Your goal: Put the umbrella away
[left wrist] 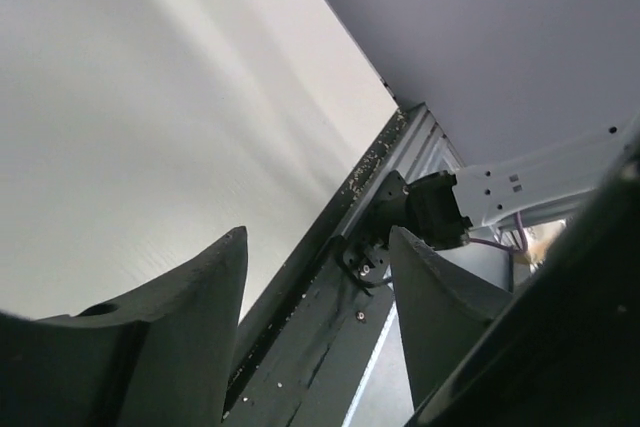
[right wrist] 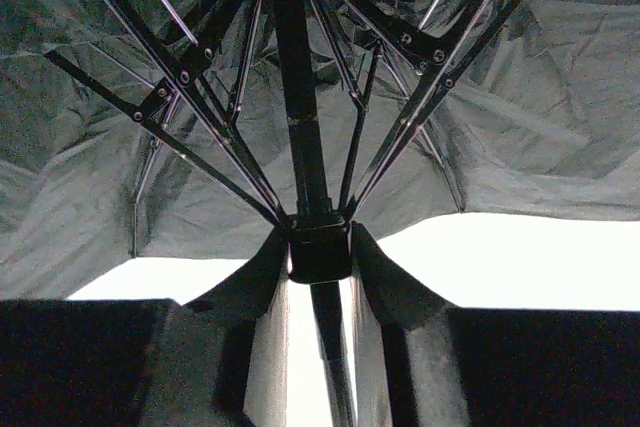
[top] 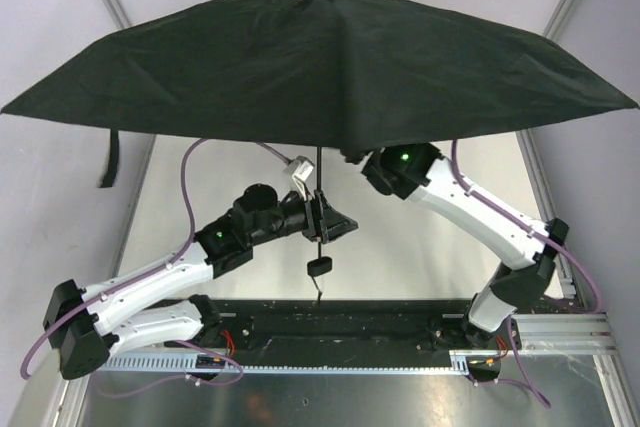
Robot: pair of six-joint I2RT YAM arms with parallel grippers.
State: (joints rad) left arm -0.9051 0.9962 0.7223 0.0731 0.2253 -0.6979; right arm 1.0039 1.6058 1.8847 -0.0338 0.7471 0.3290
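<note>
While the opened umbrella (top: 320, 57) stands above the table (top: 430, 247), its canopy hides your right pincer (right wrist: 320, 239) from overhead; the wrist view shows it closed on the shaft's slider. Your left pincer (left wrist: 318, 239) stands parted, empty, beside the lower shaft; the handle is hard to make out.

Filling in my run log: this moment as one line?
umbrella open | right gripper shut on umbrella | left gripper open, empty
</note>
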